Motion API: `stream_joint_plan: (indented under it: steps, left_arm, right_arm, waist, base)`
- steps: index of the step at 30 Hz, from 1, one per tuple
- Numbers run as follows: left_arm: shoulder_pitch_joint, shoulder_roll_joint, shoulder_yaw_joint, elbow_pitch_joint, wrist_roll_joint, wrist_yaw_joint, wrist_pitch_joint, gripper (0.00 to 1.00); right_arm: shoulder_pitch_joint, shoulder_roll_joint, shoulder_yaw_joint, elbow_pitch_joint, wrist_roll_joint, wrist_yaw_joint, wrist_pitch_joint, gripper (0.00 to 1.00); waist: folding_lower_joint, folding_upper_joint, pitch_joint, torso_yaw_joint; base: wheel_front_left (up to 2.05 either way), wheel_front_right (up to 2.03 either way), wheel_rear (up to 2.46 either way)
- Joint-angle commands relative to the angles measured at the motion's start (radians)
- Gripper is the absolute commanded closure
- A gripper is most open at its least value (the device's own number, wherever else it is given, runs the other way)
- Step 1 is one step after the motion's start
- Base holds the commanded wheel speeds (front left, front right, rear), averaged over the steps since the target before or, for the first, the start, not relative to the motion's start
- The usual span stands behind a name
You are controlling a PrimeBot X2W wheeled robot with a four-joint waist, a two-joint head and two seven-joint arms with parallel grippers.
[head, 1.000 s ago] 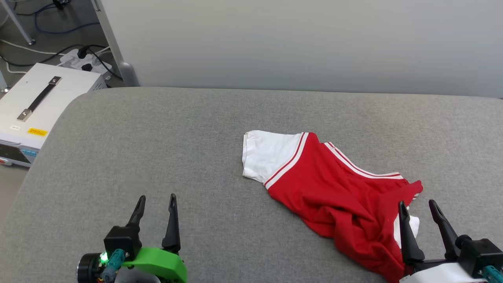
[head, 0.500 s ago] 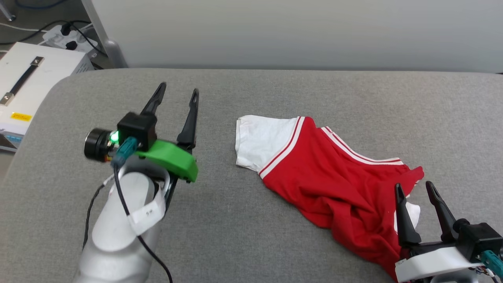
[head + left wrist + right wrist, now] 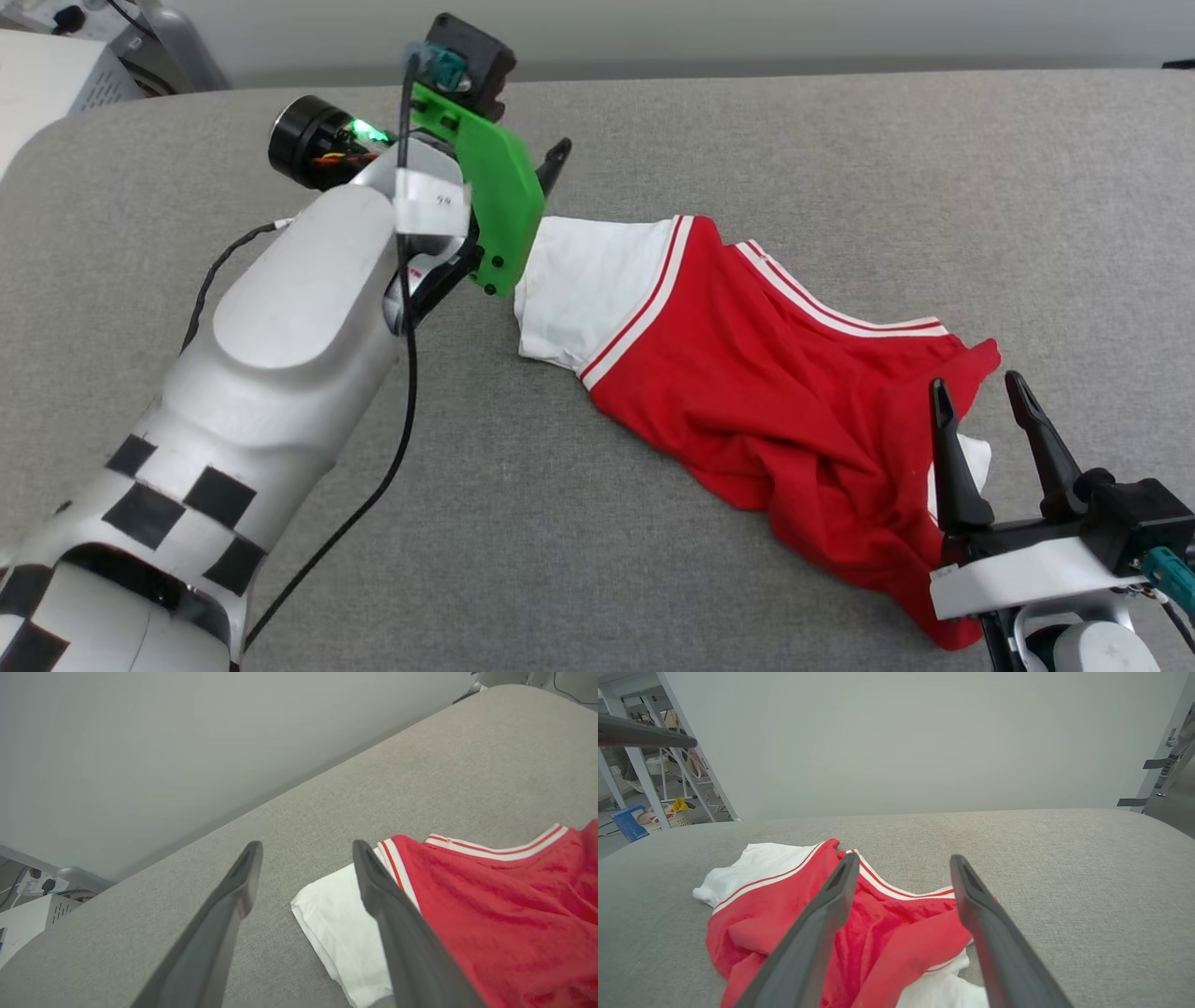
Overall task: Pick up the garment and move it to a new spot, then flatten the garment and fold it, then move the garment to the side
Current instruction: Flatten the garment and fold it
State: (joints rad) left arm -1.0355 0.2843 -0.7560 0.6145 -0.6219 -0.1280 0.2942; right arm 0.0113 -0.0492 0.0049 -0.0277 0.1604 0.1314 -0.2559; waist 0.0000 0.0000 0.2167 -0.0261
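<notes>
The garment (image 3: 747, 392), red with a white sleeve (image 3: 588, 280) and red-and-white striped trim, lies crumpled on the grey table. My left arm reaches across to the sleeve's left end. A green mount hides most of that hand, and one dark fingertip (image 3: 557, 157) pokes out past it. In the left wrist view my left gripper (image 3: 306, 848) is open above the table, its right finger over the sleeve edge (image 3: 336, 924). My right gripper (image 3: 975, 385) stands open over the garment's bunched right end. The right wrist view shows the right gripper (image 3: 904, 857) with red cloth (image 3: 896, 919) below its fingers.
The grey padded table (image 3: 653, 579) spreads wide around the garment, and its far edge meets a pale wall (image 3: 901, 742). A white equipment box (image 3: 47, 65) sits off the table's far left corner. Metal frames and a basket (image 3: 668, 816) stand beyond the left end.
My left arm has swung up and to the right, from the near left of the table to the white sleeve. The camera has tilted downward. The right gripper stays over the garment's right end.
</notes>
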Motion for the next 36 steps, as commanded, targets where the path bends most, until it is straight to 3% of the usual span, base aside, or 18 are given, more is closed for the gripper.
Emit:
stream_joint_plan:
  steps: [1, 7, 11, 26, 27, 28, 36]
  left_arm:
    - [-0.036, 0.015, -0.041, 0.009, -0.049, -0.003, 0.065, 0.0]
    - [-0.122, 0.056, -0.183, 0.063, -0.193, -0.003, 0.292, 0.0]
    - [-0.139, 0.072, -0.26, 0.1, -0.245, -0.003, 0.375, 0.0]
    - [-0.069, 0.114, -0.449, 0.15, -0.395, -0.003, 0.415, 0.0]
    - [-0.064, 0.121, -0.458, 0.144, -0.406, -0.003, 0.412, 0.57]
    - [-0.062, 0.126, -0.465, 0.14, -0.412, -0.003, 0.408, 1.0]
    - [-0.073, 0.145, -0.486, 0.091, -0.462, -0.003, 0.286, 1.0]
  right_arm:
    - [-0.023, -0.001, 0.002, -0.004, 0.003, -0.001, -0.006, 0.0]
    - [-0.052, -0.001, 0.002, -0.009, 0.009, -0.001, -0.006, 0.0]
    - [-0.067, -0.001, 0.006, -0.009, 0.015, -0.001, -0.006, 0.0]
    - [-0.115, -0.001, 0.019, -0.009, 0.028, -0.001, -0.006, 0.0]
    - [-0.114, -0.001, 0.018, -0.009, 0.028, -0.001, -0.006, 0.0]
    - [-0.114, -0.001, 0.016, -0.008, 0.028, -0.001, -0.006, 0.0]
    - [-0.103, -0.001, 0.015, -0.001, 0.018, -0.001, -0.006, 0.0]
  waist:
    - [0.0, 0.0, 0.036, -0.027]
    - [0.0, 0.0, 0.081, -0.055]
    - [0.0, 0.0, 0.109, -0.071]
    - [0.0, 0.0, 0.18, -0.103]
    - [0.0, 0.0, 0.18, -0.103]
    - [0.0, 0.0, 0.179, -0.102]
    - [0.0, 0.0, 0.141, -0.074]
  base:
    - [0.0, 0.0, 0.0]
    - [0.0, 0.0, 0.0]
    - [0.0, 0.0, 0.0]
    - [0.0, 0.0, 0.0]
    - [0.0, 0.0, 0.0]
    - [0.0, 0.0, 0.0]
    - [0.0, 0.0, 0.0]
